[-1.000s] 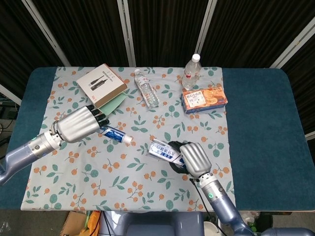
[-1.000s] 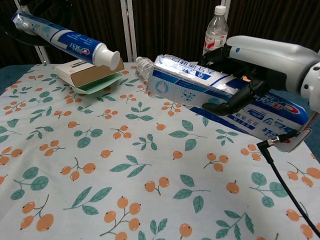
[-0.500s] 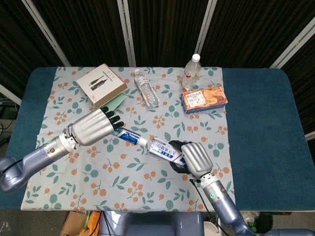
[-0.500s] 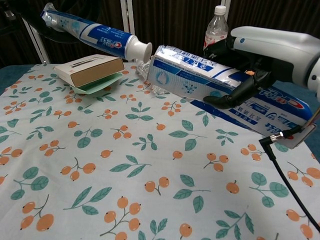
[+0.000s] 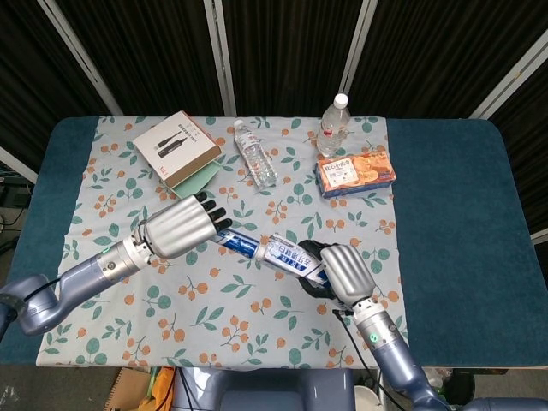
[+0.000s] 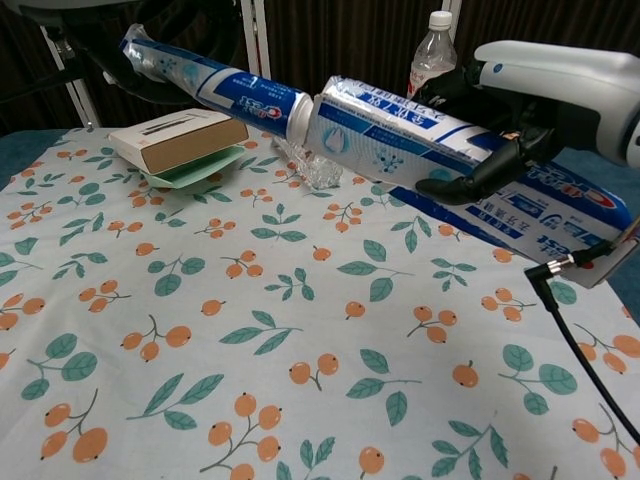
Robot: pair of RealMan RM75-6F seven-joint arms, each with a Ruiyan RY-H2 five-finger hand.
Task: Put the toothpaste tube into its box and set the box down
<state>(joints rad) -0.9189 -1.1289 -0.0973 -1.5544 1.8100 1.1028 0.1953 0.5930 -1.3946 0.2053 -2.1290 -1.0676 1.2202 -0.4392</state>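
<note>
Fingers [image 6: 478,178] of right hand [image 5: 347,272] gripping blue-white box [image 6: 400,138], left hand [image 5: 178,228] gripping toothpaste tube [image 6: 215,82], cap at box mouth

We see bright, even light from overhead in both views, with only faint, soft shadows. The box [image 6: 420,135] shows silvery glare on its glossy top face. The dark curtains [image 5: 282,51] behind swallow detail.

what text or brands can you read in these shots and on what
"Crest", partly visible: toothpaste tube.
Toothpaste box: Chinese characters, too blurred to read.
Orange snack box: print too small.
Brown box: print too small.
Bottle labels: unreadable.
</note>
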